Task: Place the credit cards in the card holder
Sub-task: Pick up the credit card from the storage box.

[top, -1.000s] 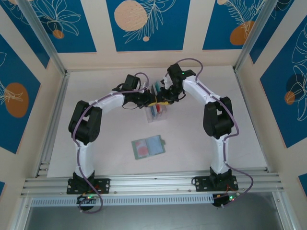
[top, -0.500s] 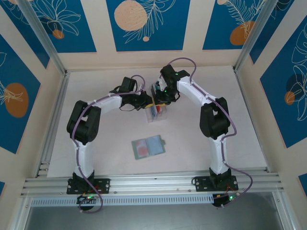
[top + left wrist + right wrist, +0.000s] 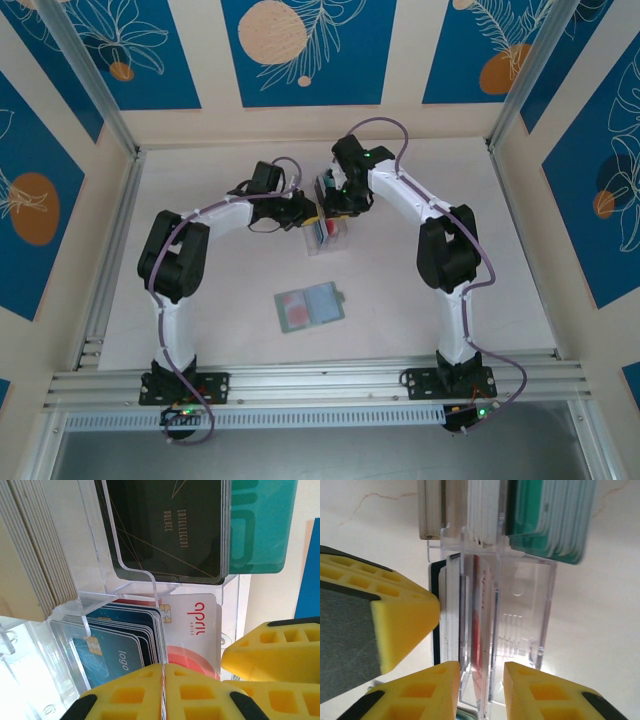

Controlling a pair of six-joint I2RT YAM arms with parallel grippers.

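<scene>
Though tiny overhead, credit cards (image 3: pixel 120 645) lettered wrist-side

Bright, even light; soft focus up close on both wrists.
From above, you see the table (image 3: pixel 390 330) lit flat and evenly, with only faint shadows beneath the arms (image 3: pixel 175 260). On your left wrist, glare whitens the lower left of the clear rack (image 3: pixel 125 585) and the yellow fingers (image 3: pixel 200 695) blur; on your right wrist, the teal cards (image 3: pixel 545 520) smear.
</scene>
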